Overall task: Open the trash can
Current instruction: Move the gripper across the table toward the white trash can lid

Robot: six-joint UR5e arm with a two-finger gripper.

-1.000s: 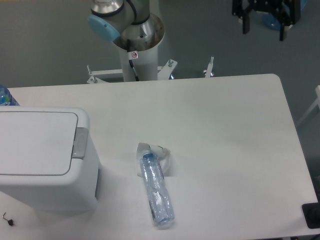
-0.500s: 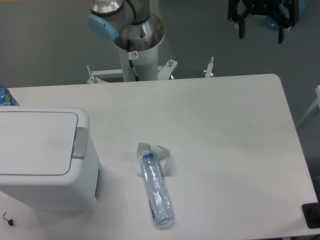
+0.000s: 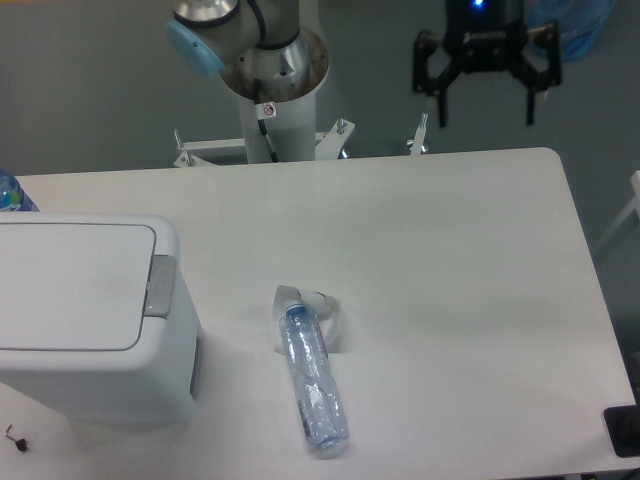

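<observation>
While the gripper [image 3: 484,108] has shifted left and nearer vs. a sec ago, it hangs past the far edge of the table [image 3: 450,260], fingers spread wide, nothing held; approach only begun, judging by the gap. Arm: wrist tilted, fingers pointing down; base column [image 3: 272,110] stands beyond the table's far edge, left of gripper. Trash can [image 3: 90,315]: near-left corner of table, lid shut, grey button strip [image 3: 160,285] on its right side, well apart from gripper. Clear bottle [image 3: 315,380]: lying flat, just right of can, w/ crumpled wrapper at its neck. Unmoved.
</observation>
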